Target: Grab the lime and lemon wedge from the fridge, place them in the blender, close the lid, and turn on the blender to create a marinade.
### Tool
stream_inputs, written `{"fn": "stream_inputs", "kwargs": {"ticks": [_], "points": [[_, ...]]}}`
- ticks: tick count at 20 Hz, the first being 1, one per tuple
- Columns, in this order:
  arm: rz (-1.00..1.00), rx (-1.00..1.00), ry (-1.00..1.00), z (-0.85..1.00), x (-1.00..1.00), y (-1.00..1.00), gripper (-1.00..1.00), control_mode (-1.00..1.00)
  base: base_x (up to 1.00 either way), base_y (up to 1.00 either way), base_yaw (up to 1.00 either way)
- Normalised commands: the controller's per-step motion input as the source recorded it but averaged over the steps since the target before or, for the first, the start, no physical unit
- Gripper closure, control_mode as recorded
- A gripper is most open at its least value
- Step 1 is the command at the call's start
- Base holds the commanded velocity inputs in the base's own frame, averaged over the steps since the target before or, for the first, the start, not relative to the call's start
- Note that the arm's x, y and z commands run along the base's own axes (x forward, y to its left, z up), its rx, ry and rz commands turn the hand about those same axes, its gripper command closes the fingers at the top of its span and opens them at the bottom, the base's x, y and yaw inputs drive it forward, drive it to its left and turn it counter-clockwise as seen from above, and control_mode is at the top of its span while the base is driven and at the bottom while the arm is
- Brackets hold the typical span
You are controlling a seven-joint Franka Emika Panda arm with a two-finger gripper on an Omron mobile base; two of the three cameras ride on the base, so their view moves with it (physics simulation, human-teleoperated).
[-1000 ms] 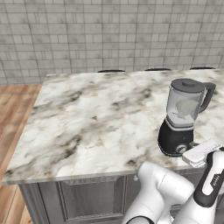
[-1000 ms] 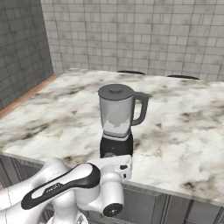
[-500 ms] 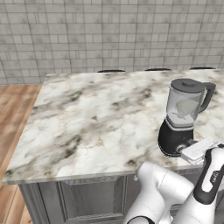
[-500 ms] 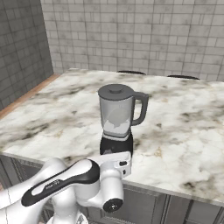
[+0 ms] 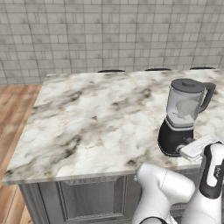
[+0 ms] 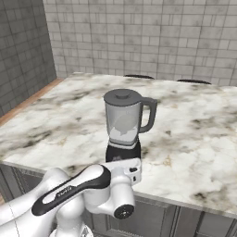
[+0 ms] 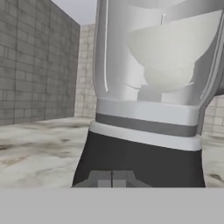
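The blender [image 5: 178,131] stands on the marble counter [image 5: 96,122] near its front right edge, with the lid [image 5: 188,84] sitting on top of the jar. In the right base view the blender [image 6: 123,127] wears the same dark lid [image 6: 122,96]. My gripper [image 5: 183,151] is shut and pressed up to the front of the black base, low down [image 6: 124,160]. The hand view looks straight at the blender [image 7: 144,157] from very close, with my gripper [image 7: 112,176] at its foot. A pale rounded shape shows through the jar. I cannot make out the lime or the lemon wedge. The fridge is out of view.
The counter's front edge [image 6: 185,199] runs just under the blender base, above grey cabinet fronts [image 5: 87,197]. Dark stool tops [image 5: 111,70] peek over the far edge. A tiled wall [image 5: 109,35] stands behind, and wooden floor [image 5: 13,113] lies to the left.
My hand has edged slightly upward and closer against the blender's base. The blender and its lid have stayed put, and the gripper has stayed shut.
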Motion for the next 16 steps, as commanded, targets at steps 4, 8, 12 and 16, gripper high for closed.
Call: {"fn": "stream_inputs", "kwargs": {"ticks": [4,8,12,16], "points": [[0.00,-0.01,0.00,-0.31,0.10,0.00,1.00,-1.00,0.00,0.00,0.00],[0.00,0.00,0.00,-0.21,0.29,0.00,1.00,-1.00,0.00,0.00,0.00],[-0.03,0.00,0.00,-0.16,0.41,0.04,1.00,-1.00,0.00,0.00,0.00],[-0.03,0.00,0.00,-0.19,0.30,0.09,1.00,-1.00,0.00,0.00,0.00]]}}
